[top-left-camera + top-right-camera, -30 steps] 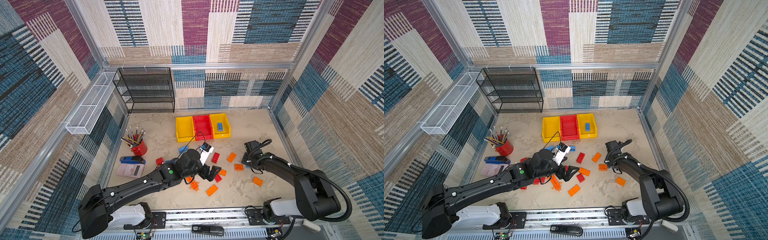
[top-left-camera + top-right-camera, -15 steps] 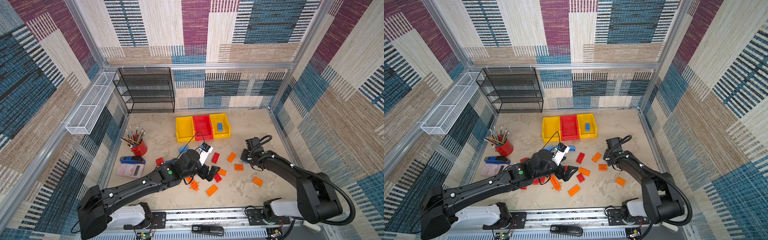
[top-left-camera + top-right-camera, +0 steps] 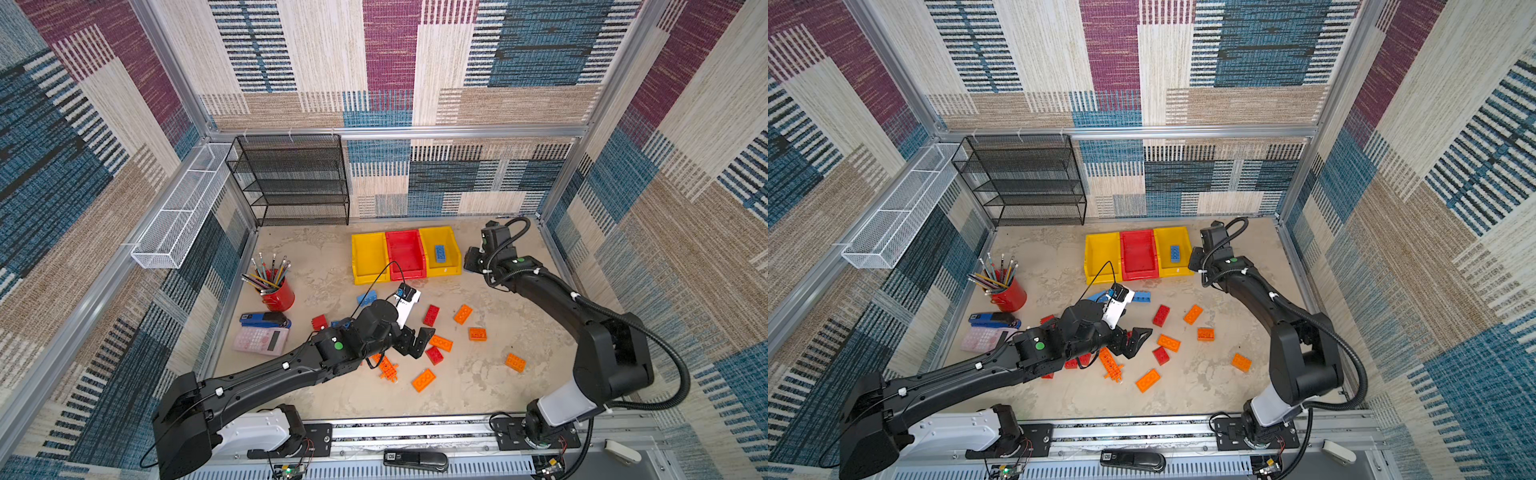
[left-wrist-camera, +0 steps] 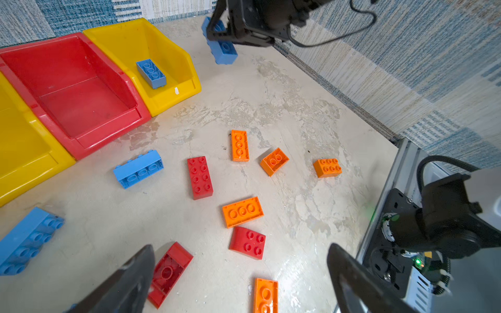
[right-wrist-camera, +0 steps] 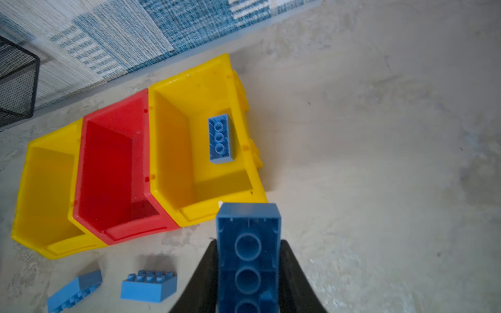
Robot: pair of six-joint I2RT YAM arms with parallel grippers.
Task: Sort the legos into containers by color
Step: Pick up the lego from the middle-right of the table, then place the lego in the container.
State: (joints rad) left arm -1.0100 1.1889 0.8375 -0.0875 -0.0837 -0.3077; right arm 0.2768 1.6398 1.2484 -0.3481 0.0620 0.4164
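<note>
Checking both arms now.

Right gripper (image 5: 248,271): jaws clamped on the long sides of the held blue brick (image 5: 248,244), hollow underside facing the wrist camera. In both top views the gripper sits just beside the outer wall of the right-hand yellow bin (image 3: 448,272), near its front corner. Left wrist view shows the brick hanging tilted below the fingers. Its low end is clear of the floor.

Bins: right-hand yellow bin, red bin (image 3: 405,253) and left-hand yellow bin (image 3: 368,259) are joined in a row near the back wall. The binned blue brick (image 5: 220,139) lies flat, underside up, along the outer wall of the right-hand yellow bin.

Left gripper (image 3: 417,340): jaws spread wide, gripping nothing, high over the loose pile. In its wrist view a red 2x2 brick (image 4: 247,243) lies on the floor between the fingers. An overturned red brick (image 4: 169,272) sits just beside one finger (image 4: 130,279).

Floor: a loose blue brick (image 4: 138,169) lies on its side just in front of the red bin. Orange and red bricks are scattered between the arms. The orange holed plate (image 3: 386,366) is partly under the left wrist. The red pencil cup (image 3: 278,293), blue stapler (image 3: 264,320) and pink calculator (image 3: 262,340) are on the left side, well apart from the bins.
</note>
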